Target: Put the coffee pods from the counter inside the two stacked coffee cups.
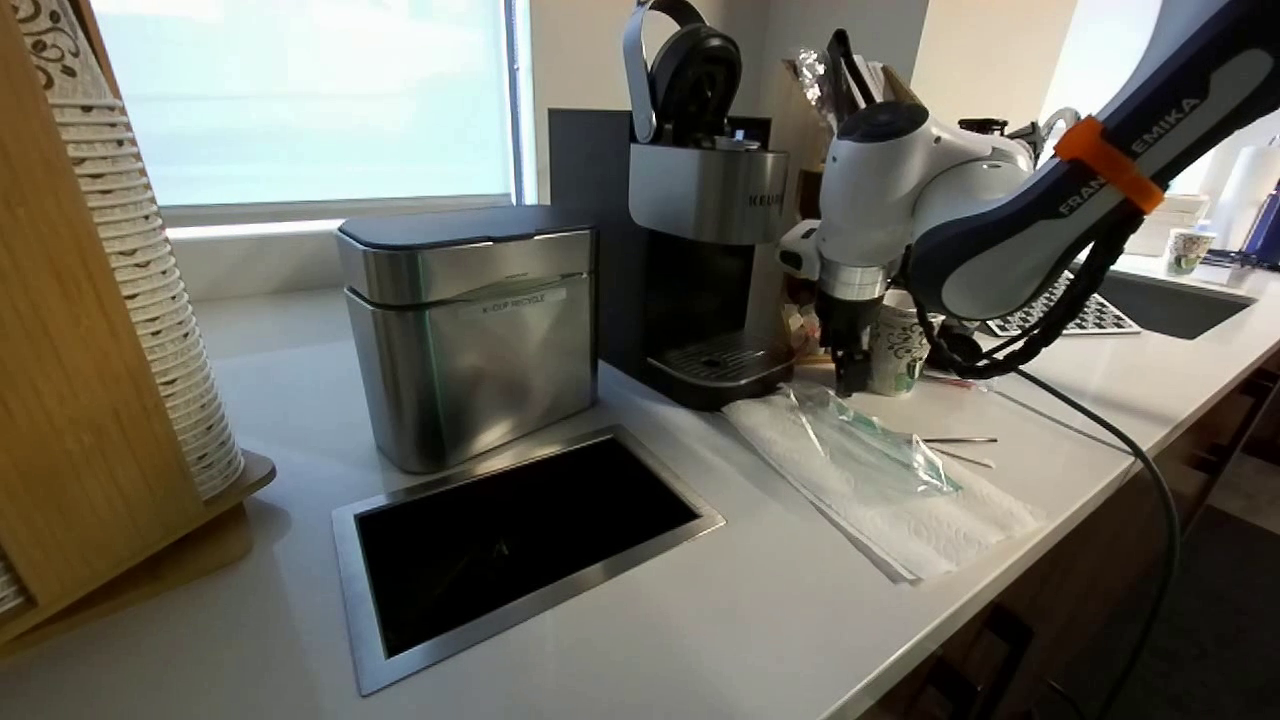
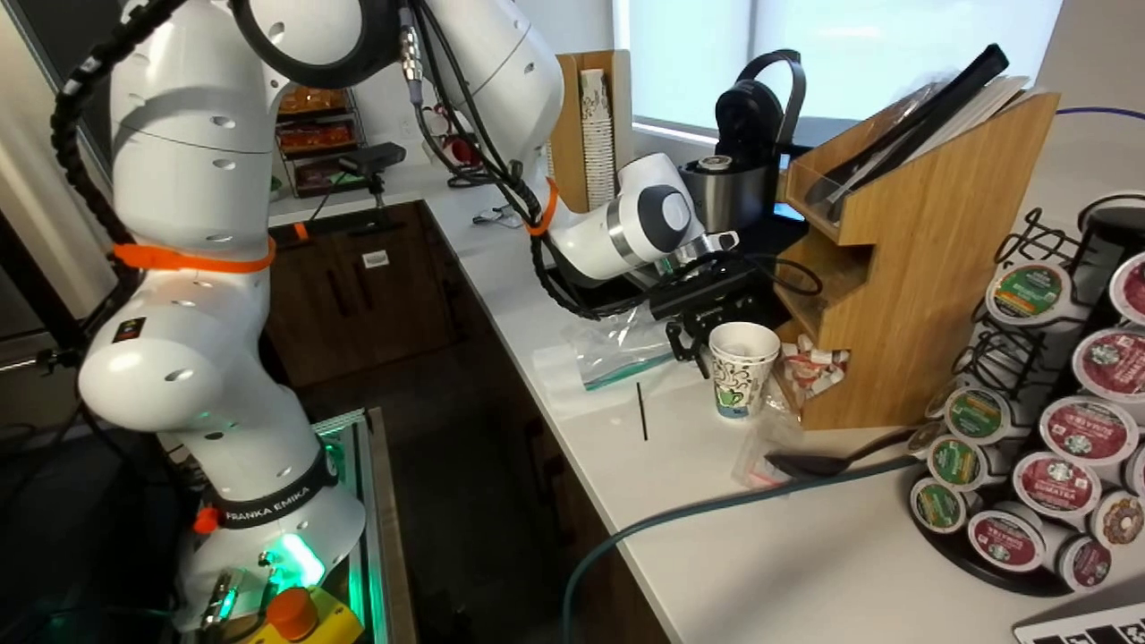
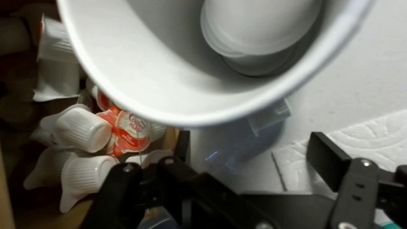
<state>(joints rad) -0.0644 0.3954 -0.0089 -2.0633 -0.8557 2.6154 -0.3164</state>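
The two stacked coffee cups [image 1: 899, 348] stand upright on the counter [image 1: 770, 600], beside the gripper; they also show in an exterior view [image 2: 742, 380]. In the wrist view the pale rim [image 3: 190, 119] fills the upper middle. White coffee pods [image 3: 260, 25] lie inside the cup; how many is unclear. My gripper [image 1: 852, 375] points down just beside the cups; it also shows in an exterior view [image 2: 691, 349]. In the wrist view the fingers [image 3: 254, 151] are wide apart with nothing between them.
A coffee machine [image 1: 710, 200], steel canister [image 1: 480, 350] and black inset [image 1: 520, 530] stand along the counter. A plastic bag [image 2: 626, 344] lies on paper towel [image 1: 950, 530]. A wooden organizer [image 2: 930, 268] holds creamers [image 3: 82, 128]. A rack [image 2: 1029, 447] holds several pods.
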